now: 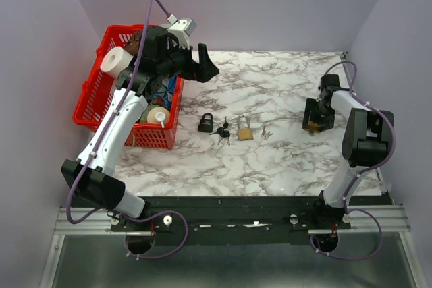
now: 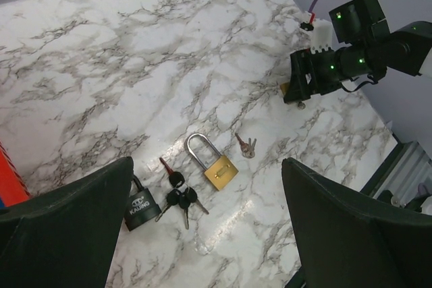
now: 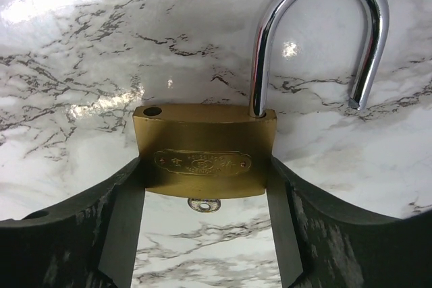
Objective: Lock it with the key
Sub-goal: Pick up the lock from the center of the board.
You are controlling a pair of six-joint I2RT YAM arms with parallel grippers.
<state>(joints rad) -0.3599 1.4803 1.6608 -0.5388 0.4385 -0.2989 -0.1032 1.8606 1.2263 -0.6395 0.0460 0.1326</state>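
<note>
Right tool [image 1: 316, 121] sat down on the surface [image 1: 283, 75] at the right of the overhead view, fingers pressed against both flanks of a brass padlock [image 3: 202, 143], so it was gripping the lock. In the right wrist view the lock's long axis ran up the frame, with the body low centre and the shackle [image 3: 262, 65] toward the top. Shackle was open and swung round: one leg seated at the body's right corner, free end hanging off to the right, empty hole [image 3: 152, 110] at the left corner. Judgement: locking turns on bringing that free end back over the hole and pressing it down. A small silver piece [image 3: 203, 204] showed just below the body, probably a key's head; unconfirmed. The overhead view gave only a brass glint under the tool. Left tool [image 1: 206, 65] hung raised at upper left near the red basket [image 1: 91, 109], fingers wide apart and empty, well apart from the held lock. Its camera showed a black padlock [image 2: 140, 208], a bunch of keys [image 2: 181, 197], a second brass padlock [image 2: 216, 166] and a loose pair of keys [image 2: 247, 145] in a row between the arms.
</note>
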